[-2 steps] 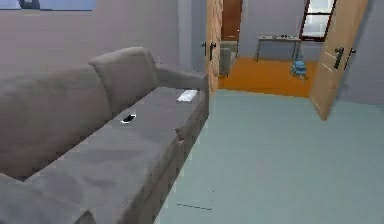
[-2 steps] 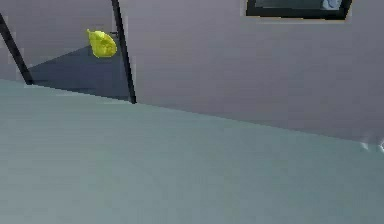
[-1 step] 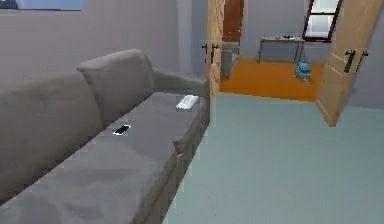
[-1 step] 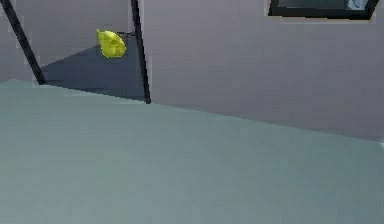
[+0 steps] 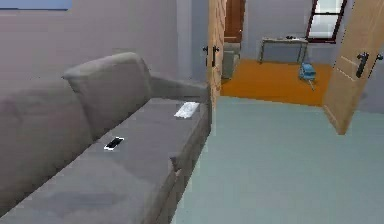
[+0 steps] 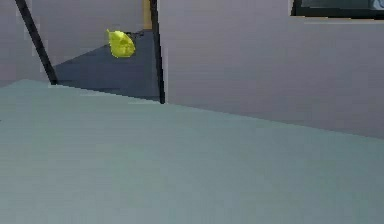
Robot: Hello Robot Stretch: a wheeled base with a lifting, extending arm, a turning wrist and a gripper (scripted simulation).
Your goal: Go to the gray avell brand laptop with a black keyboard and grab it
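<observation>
A grey sofa (image 5: 90, 130) takes up the forward view's left. On its seat lie a small dark flat thing with a white rim (image 5: 114, 143) and a white crumpled thing (image 5: 186, 110) nearer the far armrest. Through the open doorway at the back, an orange-floored room (image 5: 270, 80) holds a grey table (image 5: 285, 45) to the left of a window, with small items on top too small to name.
Two wooden doors (image 5: 215, 50) (image 5: 355, 65) stand swung open at the doorway. A blue thing (image 5: 309, 71) lies on the orange floor. Pale grey-green floor (image 5: 280, 160) spreads ahead. In the arm side view, a dark-framed opening (image 6: 100, 60) shows a yellow object (image 6: 121, 43) beside a plain wall (image 6: 270, 60).
</observation>
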